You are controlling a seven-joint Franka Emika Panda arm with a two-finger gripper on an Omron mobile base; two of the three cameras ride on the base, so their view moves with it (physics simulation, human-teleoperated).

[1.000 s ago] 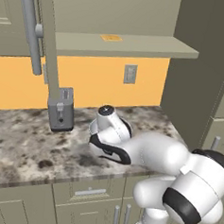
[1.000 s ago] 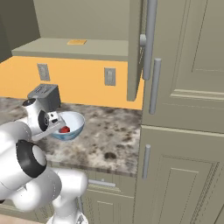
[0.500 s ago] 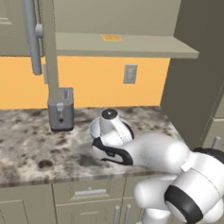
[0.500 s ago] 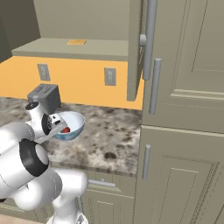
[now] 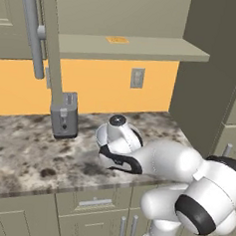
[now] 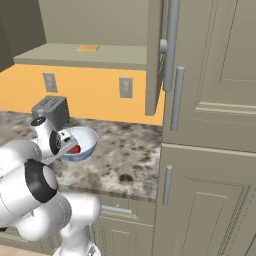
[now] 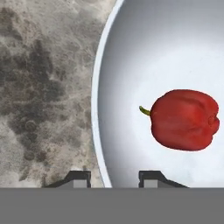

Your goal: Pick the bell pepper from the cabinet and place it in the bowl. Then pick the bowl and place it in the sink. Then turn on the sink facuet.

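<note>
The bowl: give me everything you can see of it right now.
The bowl is round and deep, white and smooth inside, pale blue outside. It stands upright on the speckled stone counter, near the toaster. The red bell pepper lies inside. The gripper straddles its rim, one fingertip inside, one outside.

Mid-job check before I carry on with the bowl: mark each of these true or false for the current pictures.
1. The bell pepper lies inside the bowl. True.
2. The gripper's fingertips straddle the bowl's rim. True.
3. The bowl sits in the sink. False: it stands on the counter, near the toaster.
4. The cabinet shelf carries a second pepper. False: only a small flat orange item lies there.
5. The cabinet door is shut. False: it stands open.
</note>
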